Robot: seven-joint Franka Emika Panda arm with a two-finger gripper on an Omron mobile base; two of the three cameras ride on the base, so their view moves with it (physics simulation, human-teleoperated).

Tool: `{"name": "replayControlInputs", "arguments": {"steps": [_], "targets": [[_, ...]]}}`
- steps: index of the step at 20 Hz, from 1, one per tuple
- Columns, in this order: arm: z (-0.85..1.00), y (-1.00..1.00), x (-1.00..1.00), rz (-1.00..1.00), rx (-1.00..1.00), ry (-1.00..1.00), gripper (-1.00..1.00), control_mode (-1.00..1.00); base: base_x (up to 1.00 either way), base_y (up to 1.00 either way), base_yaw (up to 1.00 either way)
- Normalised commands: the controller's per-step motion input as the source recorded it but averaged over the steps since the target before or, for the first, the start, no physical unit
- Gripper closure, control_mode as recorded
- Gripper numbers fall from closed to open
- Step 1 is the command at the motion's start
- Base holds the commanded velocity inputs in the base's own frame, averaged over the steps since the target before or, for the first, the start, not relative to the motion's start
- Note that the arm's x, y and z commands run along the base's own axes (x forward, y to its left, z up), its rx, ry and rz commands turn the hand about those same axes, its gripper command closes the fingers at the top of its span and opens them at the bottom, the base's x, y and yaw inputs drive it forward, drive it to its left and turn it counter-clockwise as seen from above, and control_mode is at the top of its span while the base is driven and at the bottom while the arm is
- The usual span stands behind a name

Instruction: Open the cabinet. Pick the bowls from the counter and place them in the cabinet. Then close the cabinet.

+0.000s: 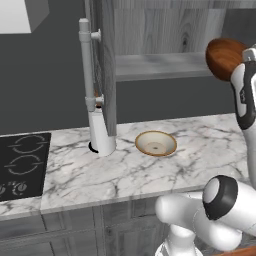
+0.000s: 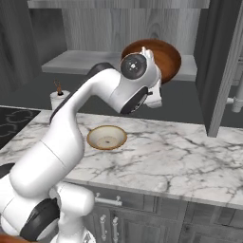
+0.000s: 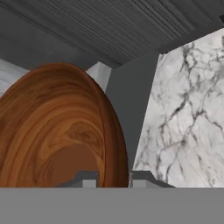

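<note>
Open door (image 1: 102, 70) flanking bare shelf (image 1: 160, 65)

the cabinet (image 1: 150, 35) is grey wood-grain and stands open, its left door (image 1: 106, 75) swung out edge-on with a long silver bar handle (image 1: 87, 65); its right door (image 2: 223, 66) is swung out too. inside, a grey shelf (image 1: 160, 65) runs across. the reddish-brown bowl (image 2: 159, 57) is glossy and deep, tipped on its side and raised in front of the shelf, well above the tabletop (image 1: 125, 170); in the hand view its rim sits between the fingertips (image 3: 139, 180) of the claw (image 3: 114, 180). the cream bowl (image 1: 156, 143), shallow and wide with a tan rim, sits upright on the white grey-veined marble tabletop, below the open cabinet.
</note>
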Motion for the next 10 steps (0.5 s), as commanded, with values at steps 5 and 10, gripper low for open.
{"name": "replayControlInputs", "arguments": {"steps": [5, 10], "targets": [[0.08, 0.06, 0.32, 0.0, 0.0, 0.0, 1.0, -1.0, 0.0, 0.0, 0.0], [0.04, 0.01, 0.28, 0.0, 0.0, 0.0, 1.0, -1.0, 0.0, 0.0, 0.0]]}}
